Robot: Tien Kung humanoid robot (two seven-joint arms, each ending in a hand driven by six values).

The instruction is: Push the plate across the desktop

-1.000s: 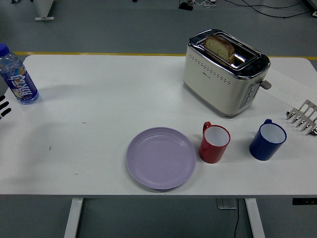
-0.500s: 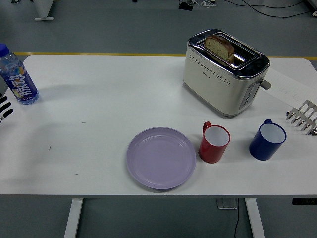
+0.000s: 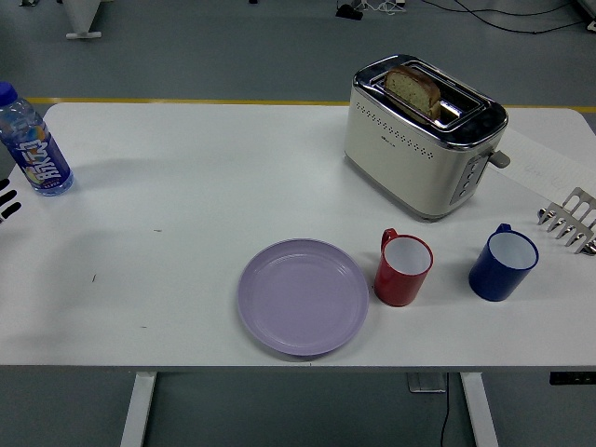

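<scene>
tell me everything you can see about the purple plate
The purple plate is round, pale lilac and matte, probably plastic, with a shallow well and a raised rim. It is empty and lies flat, right side up, on the white table close to the near edge, about mid-width. The red mug stands just to its right, very close or barely touching its rim. No hand touches it.

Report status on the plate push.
Left hand just showing at left edge, clear of everything; right hand out of view. Purple plate untouched near front edge. Red mug close on its right.
</scene>
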